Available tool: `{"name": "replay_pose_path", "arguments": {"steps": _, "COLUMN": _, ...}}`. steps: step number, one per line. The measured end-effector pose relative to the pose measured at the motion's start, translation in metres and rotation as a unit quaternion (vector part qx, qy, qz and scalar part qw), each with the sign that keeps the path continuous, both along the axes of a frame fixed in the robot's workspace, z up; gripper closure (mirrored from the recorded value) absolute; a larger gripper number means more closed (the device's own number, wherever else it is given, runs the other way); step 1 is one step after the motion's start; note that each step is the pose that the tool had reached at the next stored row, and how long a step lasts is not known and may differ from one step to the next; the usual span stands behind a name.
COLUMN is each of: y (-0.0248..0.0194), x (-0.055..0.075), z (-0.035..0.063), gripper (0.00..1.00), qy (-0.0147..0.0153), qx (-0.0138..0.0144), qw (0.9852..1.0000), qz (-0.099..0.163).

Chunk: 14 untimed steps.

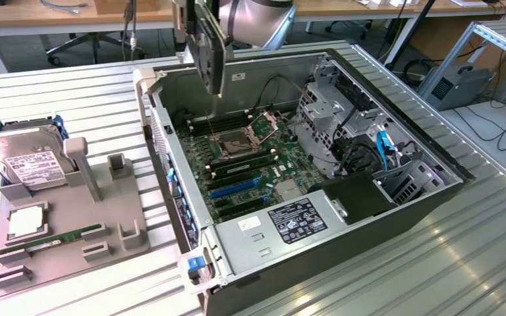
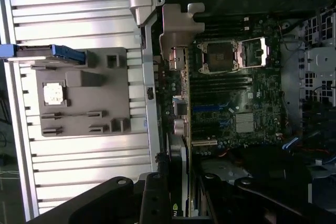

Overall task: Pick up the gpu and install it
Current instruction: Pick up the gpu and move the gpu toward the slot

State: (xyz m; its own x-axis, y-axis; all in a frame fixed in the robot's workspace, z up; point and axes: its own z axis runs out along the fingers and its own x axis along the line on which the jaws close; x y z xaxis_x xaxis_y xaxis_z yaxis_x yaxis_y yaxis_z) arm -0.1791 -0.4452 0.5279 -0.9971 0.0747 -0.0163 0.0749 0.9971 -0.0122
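My jaws are clamped partway closed on the flat dark gpu card with black fan cooler (image 1: 209, 56), holding it on edge above the open grey metal computer case (image 1: 170, 141).

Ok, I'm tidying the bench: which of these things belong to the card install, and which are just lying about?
In the job: graphics card, held over the open computer case; motherboard.
Lying about: hard drive, memory stick, processor chip, grey holder.
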Motion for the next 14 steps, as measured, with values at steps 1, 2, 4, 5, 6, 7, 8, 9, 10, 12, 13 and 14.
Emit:
{"name": "replay_pose_path", "arguments": {"steps": 1, "y": -0.0001, "x": 0.005, "z": -0.0019, "gripper": 0.73, "qy": 0.0000, "qx": -0.0001, "qw": 1.0000, "qz": 0.000}}
{"name": "replay_pose_path", "arguments": {"steps": 2, "y": -0.0002, "x": 0.009, "z": -0.0036, "gripper": 0.73, "qy": 0.0000, "qx": -0.0002, "qw": 1.0000, "qz": 0.000}}
{"name": "replay_pose_path", "arguments": {"steps": 4, "y": -0.0004, "x": 0.023, "z": -0.0093, "gripper": 0.73, "qy": 0.0000, "qx": -0.0005, "qw": 1.0000, "qz": 0.000}}
{"name": "replay_pose_path", "arguments": {"steps": 5, "y": -0.0005, "x": 0.028, "z": -0.0112, "gripper": 0.73, "qy": 0.0000, "qx": -0.0006, "qw": 1.0000, "qz": 0.000}}
{"name": "replay_pose_path", "arguments": {"steps": 6, "y": -0.0005, "x": 0.034, "z": -0.0135, "gripper": 0.73, "qy": 0.0000, "qx": -0.0007, "qw": 1.0000, "qz": 0.000}}
{"name": "replay_pose_path", "arguments": {"steps": 7, "y": -0.0006, "x": 0.039, "z": -0.0158, "gripper": 0.73, "qy": 0.0000, "qx": -0.0008, "qw": 1.0000, "qz": 0.000}}
{"name": "replay_pose_path", "arguments": {"steps": 8, "y": -0.0006, "x": 0.045, "z": -0.0181, "gripper": 0.73, "qy": 0.0000, "qx": -0.0010, "qw": 1.0000, "qz": 0.000}}
{"name": "replay_pose_path", "arguments": {"steps": 9, "y": -0.0007, "x": 0.050, "z": -0.0201, "gripper": 0.73, "qy": 0.0000, "qx": -0.0011, "qw": 1.0000, "qz": 0.000}}
{"name": "replay_pose_path", "arguments": {"steps": 10, "y": -0.0006, "x": 0.054, "z": -0.0218, "gripper": 0.73, "qy": 0.0000, "qx": -0.0012, "qw": 1.0000, "qz": 0.000}}
{"name": "replay_pose_path", "arguments": {"steps": 12, "y": -0.0007, "x": 0.065, "z": -0.0260, "gripper": 0.73, "qy": 0.0000, "qx": -0.0015, "qw": 1.0000, "qz": 0.000}}
{"name": "replay_pose_path", "arguments": {"steps": 13, "y": -0.0007, "x": 0.069, "z": -0.0277, "gripper": 0.73, "qy": 0.0000, "qx": -0.0016, "qw": 1.0000, "qz": 0.000}}
{"name": "replay_pose_path", "arguments": {"steps": 14, "y": -0.0007, "x": 0.073, "z": -0.0294, "gripper": 0.73, "qy": 0.0000, "qx": -0.0017, "qw": 1.0000, "qz": 0.000}}
